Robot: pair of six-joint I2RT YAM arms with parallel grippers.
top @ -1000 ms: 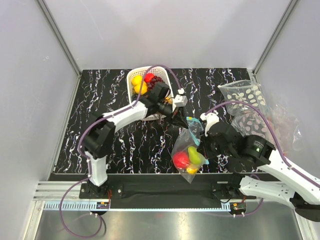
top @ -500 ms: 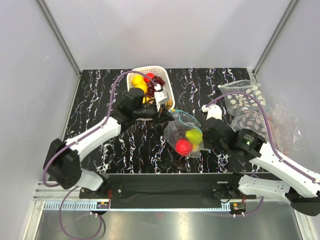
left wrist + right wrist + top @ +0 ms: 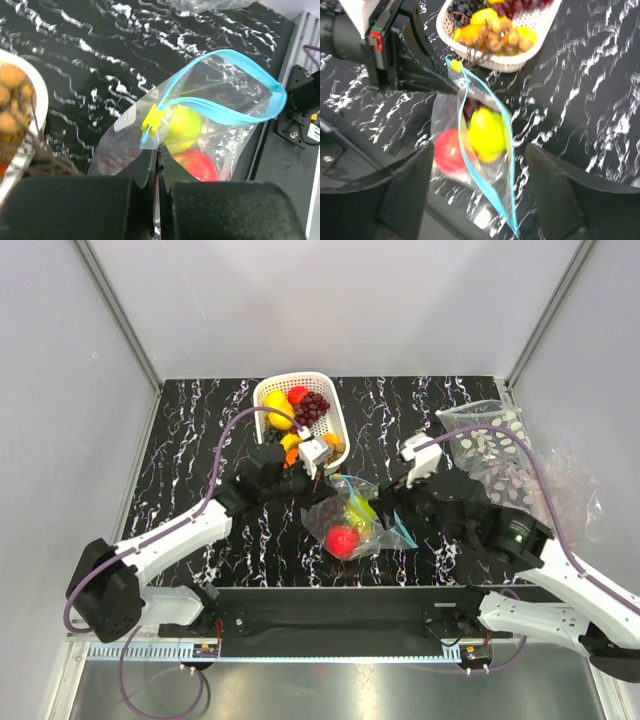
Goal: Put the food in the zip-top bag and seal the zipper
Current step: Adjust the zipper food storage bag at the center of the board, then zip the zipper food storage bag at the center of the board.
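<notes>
The work seems to stand between filling and sealing. The zip-top bag lies on the counter just in front of the white basket, toward the arms. Inside it I see a red apple and a green fruit. The basket has more fruit in it, so I cannot say that the filling is finished.

The left pincer is closed narrow on the bag's corner nearest the basket. The right pincer is on the side of the bag away from the basket, spread wide and holding nothing.

From above, the mouth of the bag is hard to read. The left wrist view shows it well. The zipper gapes in a loop, its two lips apart, and a yellow slider sits just beside the pinched corner. The right wrist view shows the wide fingers on both sides of the bag, not touching it, and something dark purple under the green fruit, perhaps grapes.

To seal, I think the right pincer must take the far end of the zipper. The lips must then be brought together before the slider can run along them.
</notes>
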